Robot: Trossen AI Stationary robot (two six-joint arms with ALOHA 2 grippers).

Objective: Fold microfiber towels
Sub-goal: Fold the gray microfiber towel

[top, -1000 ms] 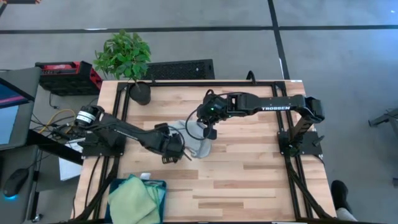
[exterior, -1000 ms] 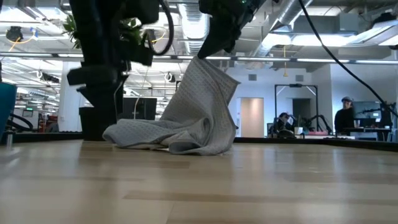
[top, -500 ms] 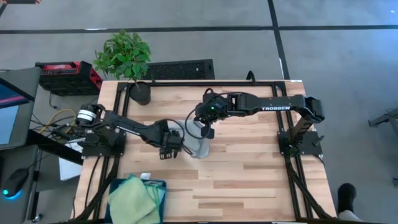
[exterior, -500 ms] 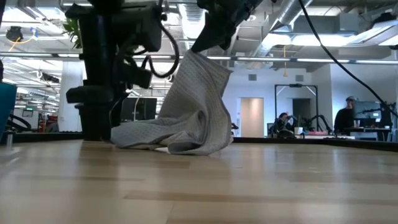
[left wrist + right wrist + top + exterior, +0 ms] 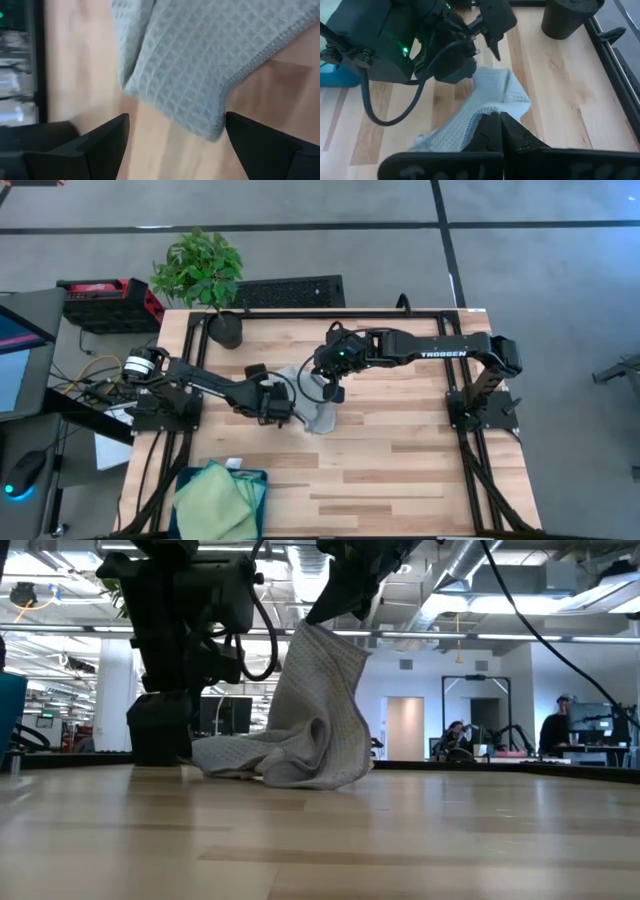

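Right gripper (image 5: 495,120) clamped on one corner of the grey towel (image 5: 300,730), which hangs below it onto the table (image 5: 400,440). Left gripper (image 5: 175,145) spread wide, empty, low beside the towel's bunched edge

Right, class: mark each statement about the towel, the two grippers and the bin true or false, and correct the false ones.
1. The right gripper holds a grey towel up by one edge. True.
2. The left gripper is shut on the towel. False: its jaws stand open beside it.
3. The towel hangs wholly clear of the table. False: its lower part rests there.
4. A green towel lies in the bin. True.
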